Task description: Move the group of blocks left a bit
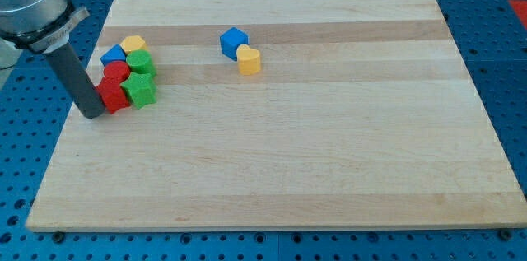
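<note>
Filling most of the view: pale wooden board [313,154], lying on a blue perforated table [506,14] that shows round its edges.

Arm: grey cylindrical housing [29,2] at the view's top left corner; dark rod [72,76] slants down from it onto the board. No gripper on this rig, so nothing opens or closes and nothing is held. My tip [92,114] sits on the board near its left edge, touching or just short of the left side of the lower red block; contact cannot be settled from this angle.

Main group, upper left part of the board, six blocks packed tight:
- blue block [112,55], back left, partly hidden
- yellow block [133,44], back, at the group's top
- green block [142,62], right side, just below the yellow
- green block, star-like [139,91], front right
- red block [117,71], centre
- lower red block [113,96], front left, nearest the rod

Second pair, well apart to the view's right, upper middle of the board:
- blue cube [233,42]
- yellow heart-shaped block [249,60], touching the cube's lower right corner
</note>
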Action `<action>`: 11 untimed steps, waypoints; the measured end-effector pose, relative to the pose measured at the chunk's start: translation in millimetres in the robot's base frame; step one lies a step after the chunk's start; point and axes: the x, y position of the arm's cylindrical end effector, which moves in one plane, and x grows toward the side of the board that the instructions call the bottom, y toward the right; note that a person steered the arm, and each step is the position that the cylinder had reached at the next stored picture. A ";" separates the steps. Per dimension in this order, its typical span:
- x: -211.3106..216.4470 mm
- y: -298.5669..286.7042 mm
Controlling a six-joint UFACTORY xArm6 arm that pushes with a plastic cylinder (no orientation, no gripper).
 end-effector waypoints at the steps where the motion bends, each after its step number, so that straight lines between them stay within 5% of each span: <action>1: 8.5 17.6; 3: 18.9 111.8; 4: -10.3 126.9; 11: -40.2 82.1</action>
